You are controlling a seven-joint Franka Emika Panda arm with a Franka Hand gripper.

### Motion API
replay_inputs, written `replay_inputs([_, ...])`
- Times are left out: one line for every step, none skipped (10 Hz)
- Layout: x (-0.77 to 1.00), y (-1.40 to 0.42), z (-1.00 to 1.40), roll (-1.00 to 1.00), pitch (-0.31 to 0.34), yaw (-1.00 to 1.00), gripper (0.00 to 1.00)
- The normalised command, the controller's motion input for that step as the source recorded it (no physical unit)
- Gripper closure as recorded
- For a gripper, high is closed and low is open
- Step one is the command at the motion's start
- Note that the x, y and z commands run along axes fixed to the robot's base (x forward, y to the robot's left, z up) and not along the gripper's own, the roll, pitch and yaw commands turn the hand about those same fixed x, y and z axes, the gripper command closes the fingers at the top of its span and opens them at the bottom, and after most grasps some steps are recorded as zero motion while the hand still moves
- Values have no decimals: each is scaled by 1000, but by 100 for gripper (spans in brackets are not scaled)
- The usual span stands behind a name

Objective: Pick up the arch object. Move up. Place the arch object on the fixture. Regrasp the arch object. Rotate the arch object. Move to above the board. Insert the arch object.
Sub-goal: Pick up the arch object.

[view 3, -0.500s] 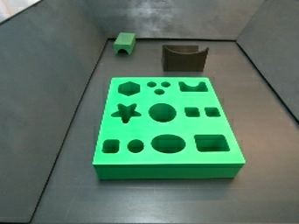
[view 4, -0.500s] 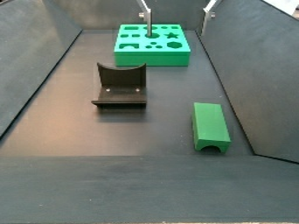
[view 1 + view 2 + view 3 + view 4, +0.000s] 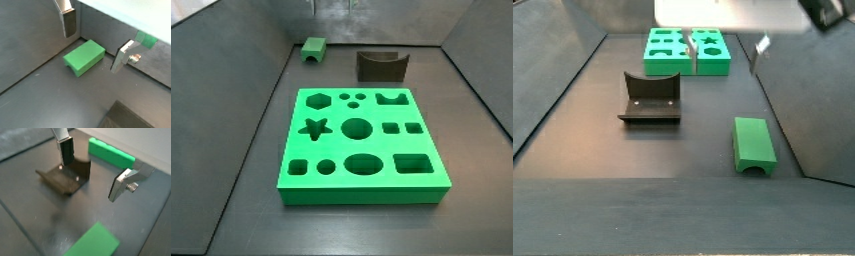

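**Gripper empty, arch object lying on floor**

The gripper (image 3: pixel 93 42) hangs above the floor with its fingers (image 3: pixel 69 22) spread wide and nothing between them. In a wrist view the arch object (image 3: pixel 84 57) lies flat on the dark floor (image 3: pixel 53 100) below the gap, touching neither finger. In a side view the arch object (image 3: pixel 755 146) rests beside the fixture (image 3: pixel 651 98), apart from it. The board (image 3: pixel 361 146) lies flat, well apart from the arch object (image 3: pixel 314 46), all its holes unfilled.

claw (image 3: pixel 93 46) over arch object (image 3: pixel 84 57) — fixture (image 3: pixel 381 65) behind board (image 3: pixel 361 145)
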Motion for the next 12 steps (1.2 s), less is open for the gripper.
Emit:
replay_inputs([-231,414,-994,94,0,-320,0])
replay_inputs([-429,489,-909,51,-43,-223,0])
replay_inputs([-249,474,-877,0,-164,0,0])
replay_inputs([-97,514,-829,-40,-164,0,0])
replay_inputs([-109,509,-783,-69,-183,0,0])
replay_inputs([-31,463,-731,-117,-176,0,0])
replay_inputs([-109,417,-663,-143,-214,0,0])
replay_inputs([-203,311,-569,-176,-264,0,0])
replay_inputs([-189,206,-574,-147,-247,0,0])
replay_inputs([-71,114,-451,-91,-154,0,0])
replay_inputs([-3,77,-431,-84,-113,0,0])
replay_inputs([0,0,0,-14,0,-89,0])
